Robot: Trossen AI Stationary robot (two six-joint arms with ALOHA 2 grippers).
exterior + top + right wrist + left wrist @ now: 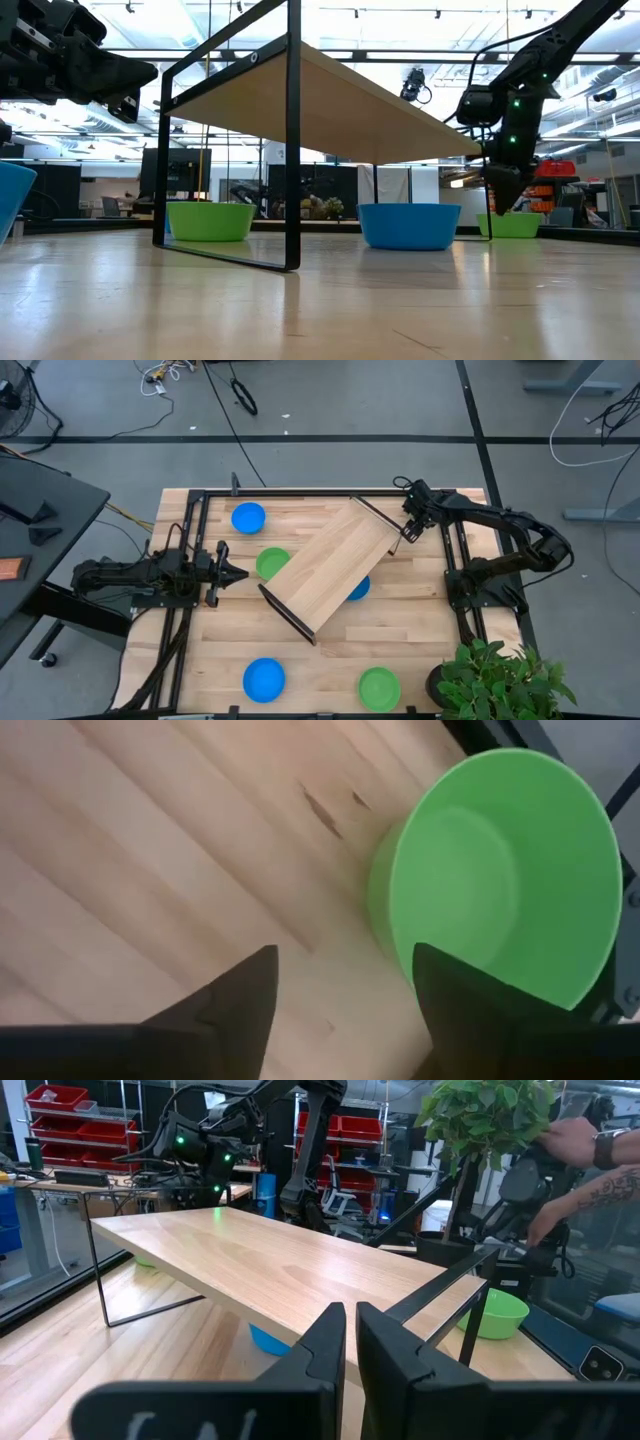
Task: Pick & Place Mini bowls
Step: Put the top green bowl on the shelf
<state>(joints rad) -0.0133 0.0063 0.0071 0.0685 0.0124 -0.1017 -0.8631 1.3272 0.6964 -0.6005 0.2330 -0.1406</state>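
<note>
**Spotter:** Give me the layout, big to small.

**Me:** The table (420,650) has the long wooden tray (335,565) standing slantwise across its middle on black legs. Five bowls are scattered around it: one blue bowl (248,517) is at the far side. A green one (268,563) and a second blue (360,590) are tucked half under the tray. Another blue (264,679) and another green (379,687) sit along the near edge. My left claw (240,572) waits by the tray's left end, with its fingers almost together and nothing in them.

**Spotter:** And the working side?

**Me:** My right claw (345,955) hangs at the tray's far right corner, spread wide and gripping nothing. The sixth bowl, green (500,880), sits right beside it. One finger (470,1010) overlaps its rim and the other stands outside over bare wood.

**Spotter:** How do you take it cleanly?

**Me:** I reckon I should straddle the wall, one finger inside and one outside. Then drop low, pinch gently so the thin plastic doesn't skid, and stay clear of the tray leg.
</note>
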